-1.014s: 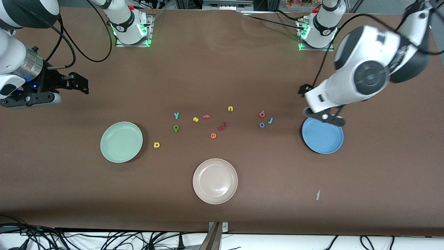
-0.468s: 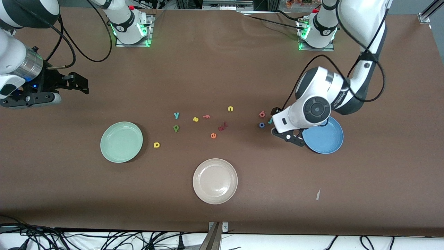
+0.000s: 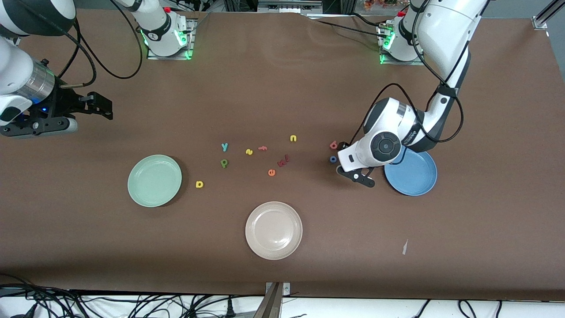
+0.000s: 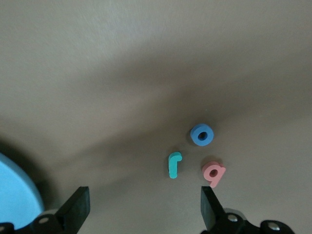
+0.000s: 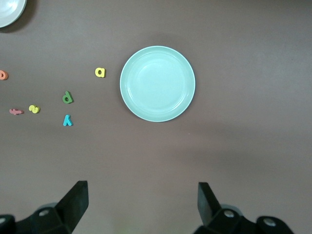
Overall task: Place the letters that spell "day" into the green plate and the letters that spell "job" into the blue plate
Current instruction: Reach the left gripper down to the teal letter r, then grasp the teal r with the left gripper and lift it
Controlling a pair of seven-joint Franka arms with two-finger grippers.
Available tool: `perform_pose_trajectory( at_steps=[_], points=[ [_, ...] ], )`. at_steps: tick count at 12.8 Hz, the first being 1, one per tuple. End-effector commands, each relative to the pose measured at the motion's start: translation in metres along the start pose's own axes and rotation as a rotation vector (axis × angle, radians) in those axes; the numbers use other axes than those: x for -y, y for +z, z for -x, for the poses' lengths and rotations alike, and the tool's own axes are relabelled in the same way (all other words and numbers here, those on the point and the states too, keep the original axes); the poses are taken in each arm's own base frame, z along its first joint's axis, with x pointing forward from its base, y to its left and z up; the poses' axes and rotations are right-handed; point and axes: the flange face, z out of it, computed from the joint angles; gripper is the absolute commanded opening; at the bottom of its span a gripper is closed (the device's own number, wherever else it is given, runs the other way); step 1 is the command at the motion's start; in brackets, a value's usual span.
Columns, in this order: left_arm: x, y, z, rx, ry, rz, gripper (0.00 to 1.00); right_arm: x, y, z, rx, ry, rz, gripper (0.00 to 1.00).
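1. From the front view I see the left gripper (image 3: 355,175) low over the desk (image 3: 282,274), just beside the blue plate (image 3: 412,174) on the side toward the right arm's end. Its fingers are mostly hidden there under the white wrist.
2. The left wrist view gives me what the front cannot — both fingers (image 4: 78,207) stand spread wide with nothing between them, and the teal j (image 4: 174,165) lies on the desk within the span of the fingers. In the front view that j is covered by the left arm.
3. The blue o (image 3: 333,159) and the pinkish-red b (image 3: 333,145) show in both views, close together with the j, none touching another. An edge of the blue plate shows in the left wrist view's corner; it is empty.
4. The right gripper (image 3: 95,107) hangs at the right arm's end of the desk, waiting. Its wrist view shows its fingers (image 5: 75,200) spread and empty.
5. That right wrist view looks down on the green plate (image 5: 157,84), empty, with the yellow a (image 5: 100,72) near it, then the olive-green d (image 5: 68,97) and teal y (image 5: 68,120) — all on the desk, apart from each other.
6. Only the front view shows the beige plate (image 3: 273,230) whole, nearer to the camera than the letters.
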Motion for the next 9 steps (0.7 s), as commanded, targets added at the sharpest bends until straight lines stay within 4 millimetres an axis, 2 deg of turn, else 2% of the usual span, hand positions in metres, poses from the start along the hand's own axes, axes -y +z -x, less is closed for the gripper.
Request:
perform_pose_trajectory(
  at_steps=[1, 2, 5, 7, 8, 9],
  points=[
    [-0.030, 0.003, 0.012, -0.009, -0.003, -0.015, 0.99, 0.002, -0.005, 0.000, 0.005, 0.004, 0.005, 1.00],
    [-0.045, 0.009, 0.012, -0.006, 0.000, -0.035, 0.98, 0.001, -0.006, 0.000, 0.003, 0.006, 0.005, 1.00],
    [-0.041, 0.022, 0.015, -0.024, 0.015, -0.063, 0.96, 0.001, -0.006, 0.000, 0.002, 0.003, 0.003, 0.99],
    [-0.030, 0.036, 0.017, -0.044, 0.003, -0.054, 0.94, 0.001, -0.005, 0.000, 0.005, 0.006, 0.004, 0.99],
    [-0.022, 0.038, 0.017, -0.050, -0.004, -0.051, 0.86, 0.001, -0.006, 0.000, 0.003, 0.006, 0.003, 1.00],
    [-0.021, 0.041, 0.018, -0.053, -0.005, -0.050, 0.72, 0.001, -0.006, 0.000, 0.003, 0.006, 0.003, 1.00]
  ],
)
